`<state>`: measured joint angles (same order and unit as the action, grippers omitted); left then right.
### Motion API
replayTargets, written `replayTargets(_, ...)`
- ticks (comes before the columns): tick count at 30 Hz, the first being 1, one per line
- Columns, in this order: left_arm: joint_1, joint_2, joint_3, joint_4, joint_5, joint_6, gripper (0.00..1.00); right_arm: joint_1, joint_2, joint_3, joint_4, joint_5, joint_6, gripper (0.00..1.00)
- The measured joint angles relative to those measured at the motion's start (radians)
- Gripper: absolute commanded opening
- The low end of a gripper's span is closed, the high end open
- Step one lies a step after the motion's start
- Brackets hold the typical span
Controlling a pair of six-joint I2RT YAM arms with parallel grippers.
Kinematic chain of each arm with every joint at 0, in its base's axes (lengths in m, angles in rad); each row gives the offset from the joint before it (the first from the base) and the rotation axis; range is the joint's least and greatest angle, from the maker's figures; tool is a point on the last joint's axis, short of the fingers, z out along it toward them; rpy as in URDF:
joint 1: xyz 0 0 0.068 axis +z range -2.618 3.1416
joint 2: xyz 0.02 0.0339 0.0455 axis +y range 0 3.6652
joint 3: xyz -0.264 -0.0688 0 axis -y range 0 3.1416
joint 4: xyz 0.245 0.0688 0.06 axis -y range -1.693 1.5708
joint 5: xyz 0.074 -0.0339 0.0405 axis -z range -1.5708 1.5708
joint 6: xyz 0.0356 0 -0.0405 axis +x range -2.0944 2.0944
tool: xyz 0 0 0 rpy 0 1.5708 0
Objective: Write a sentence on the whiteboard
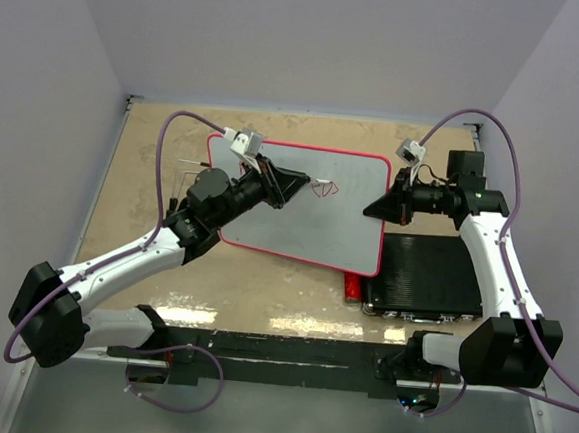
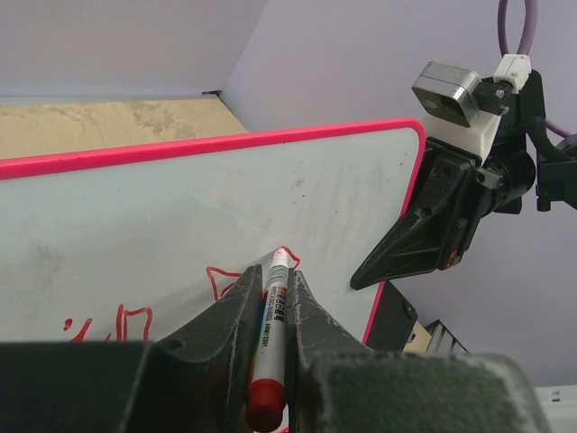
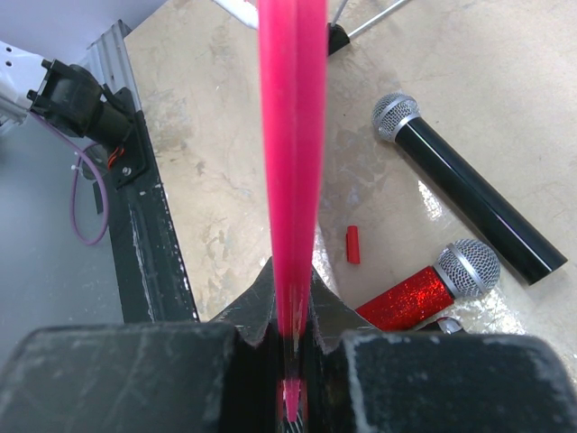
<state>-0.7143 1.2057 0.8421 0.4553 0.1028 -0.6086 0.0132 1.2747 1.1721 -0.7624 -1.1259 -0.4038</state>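
The whiteboard [image 1: 309,228], white with a red frame, is held up above the middle of the table. My left gripper [image 1: 307,185] is shut on a red marker [image 2: 275,307], and the marker's tip touches the board. A few red strokes of the sentence [image 2: 135,320] run along the board to the left of the tip and also show from above [image 1: 324,188]. My right gripper [image 1: 372,211] is shut on the board's right edge. In the right wrist view that red edge [image 3: 293,135] runs straight up from between the right gripper's [image 3: 293,275] jaws.
A black ribbed case [image 1: 430,278] lies under the board's right end. Below the held edge lie a black microphone [image 3: 469,203], a red glitter microphone [image 3: 424,293] and a small red cap [image 3: 353,244]. Thin metal rods [image 1: 188,168] stick out left of the board.
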Motion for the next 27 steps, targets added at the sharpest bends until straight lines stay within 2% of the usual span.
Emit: replayTargets(27,0.001,0.045,-0.003,-0.067,0.117,-0.008,0.00,0.000,0.000,0.000,0.000,0.000,0.000,0.00)
